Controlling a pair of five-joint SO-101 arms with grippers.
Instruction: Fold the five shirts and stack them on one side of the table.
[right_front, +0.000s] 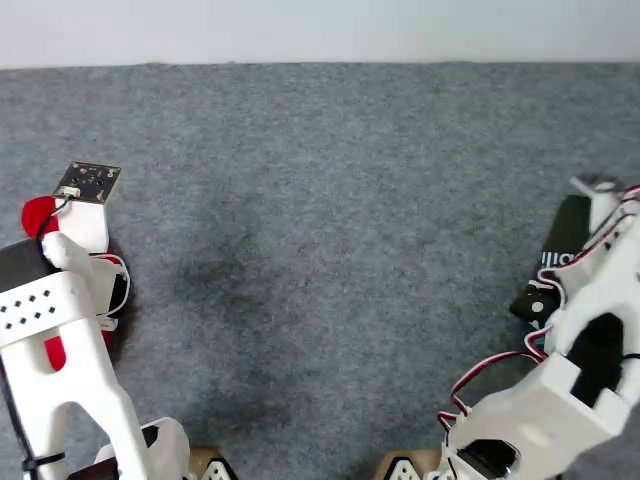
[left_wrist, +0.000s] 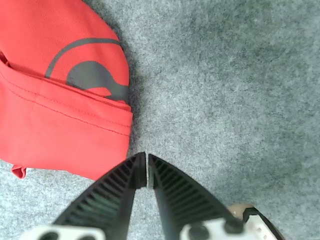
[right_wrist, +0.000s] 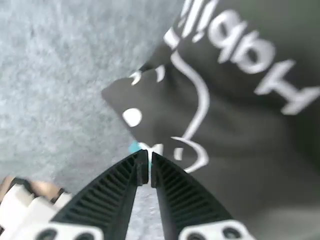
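Our left gripper (left_wrist: 148, 170) sits clenched and empty beside the folded red fabric shirt (left_wrist: 55, 115) on the left of the grey felt table (right_front: 320, 250), our right gripper (right_wrist: 149, 167) clenched at the edge of the black white-printed shirt (right_wrist: 240, 145) opposite.

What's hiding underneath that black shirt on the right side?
The black shirt lies on the grey table covering. A small teal scrap peeks out from under its edge. Whether that belongs to another shirt cannot be told; the black cloth covers the rest.
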